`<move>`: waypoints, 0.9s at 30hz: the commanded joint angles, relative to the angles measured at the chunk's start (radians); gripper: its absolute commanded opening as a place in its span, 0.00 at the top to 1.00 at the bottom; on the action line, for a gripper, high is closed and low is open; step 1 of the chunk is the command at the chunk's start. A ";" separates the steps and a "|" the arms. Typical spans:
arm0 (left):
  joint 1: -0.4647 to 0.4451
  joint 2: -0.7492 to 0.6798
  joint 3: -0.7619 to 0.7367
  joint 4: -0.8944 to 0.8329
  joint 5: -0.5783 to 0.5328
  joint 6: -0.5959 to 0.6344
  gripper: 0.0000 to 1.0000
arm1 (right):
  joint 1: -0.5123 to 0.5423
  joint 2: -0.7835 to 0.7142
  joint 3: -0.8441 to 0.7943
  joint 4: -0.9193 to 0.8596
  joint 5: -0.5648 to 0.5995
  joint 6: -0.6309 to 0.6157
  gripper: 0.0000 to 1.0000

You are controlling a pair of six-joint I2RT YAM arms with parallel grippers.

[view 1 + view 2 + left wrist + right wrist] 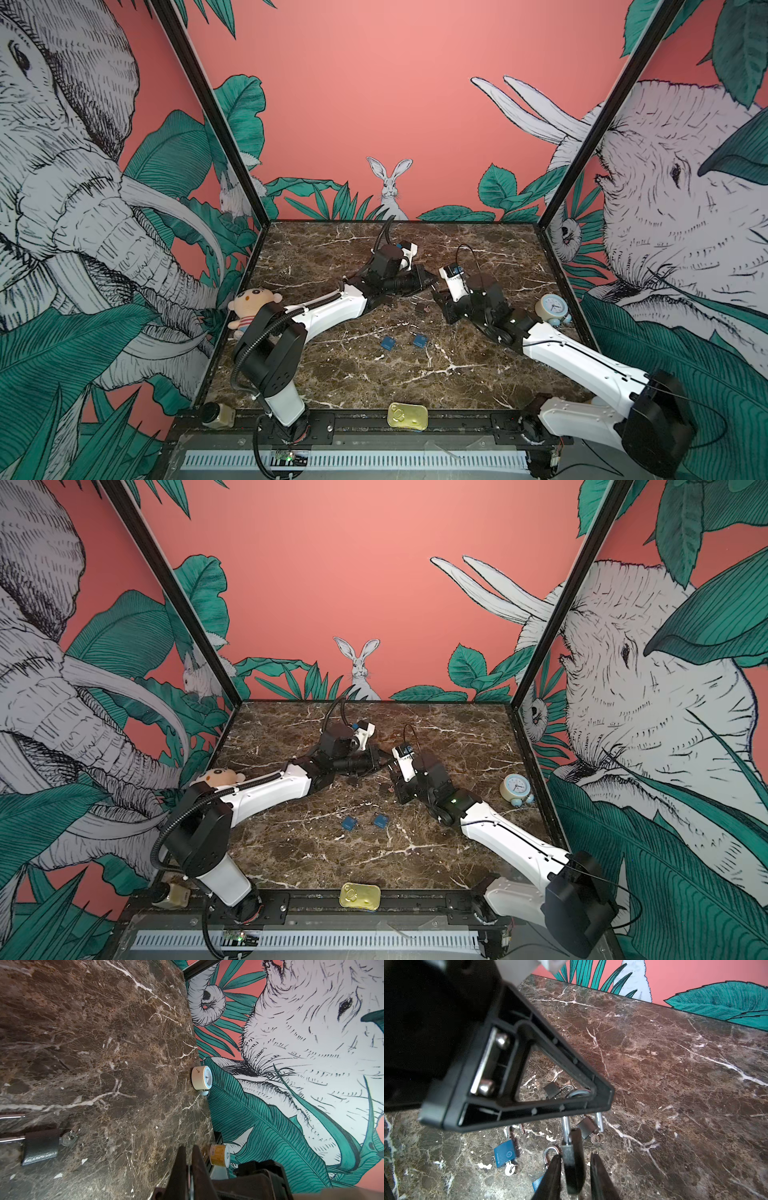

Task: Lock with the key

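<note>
A dark grey padlock (pixel 572 1159) sits between the fingers of my right gripper (pixel 575 1155). One finger touches its side and a gap shows at the other, so the jaws stand open around it. In both top views this padlock is hidden under the right gripper (pixel 439 300). My left gripper (pixel 188 1148) is shut, lies on its side and hovers just behind the right one (pixel 430 282). A thin silvery sliver shows between its pads; I cannot tell what it is. Another dark padlock (pixel 41 1145) lies on the marble with a key (pixel 66 1139) in it and its long shackle open.
Two blue padlocks (pixel 387 343) (pixel 419 340) lie on the marble in front of the grippers, one with a key (pixel 510 1169). A plush doll (pixel 249 305) leans at the left wall, an alarm clock (pixel 552 308) stands at the right, and a tin (pixel 407 415) lies on the front rail.
</note>
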 commanded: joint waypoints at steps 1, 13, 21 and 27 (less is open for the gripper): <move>-0.007 -0.036 0.035 0.055 0.015 -0.023 1.00 | -0.007 0.008 0.027 0.056 -0.023 0.010 0.76; -0.007 -0.034 0.039 0.074 0.022 -0.038 1.00 | -0.019 0.032 0.041 0.065 -0.032 0.016 0.88; -0.007 -0.042 0.029 0.078 0.013 -0.036 1.00 | -0.034 0.028 0.054 0.037 -0.036 0.022 1.00; 0.022 -0.084 0.042 -0.031 -0.026 0.052 0.69 | -0.039 0.001 0.097 -0.088 -0.068 -0.015 1.00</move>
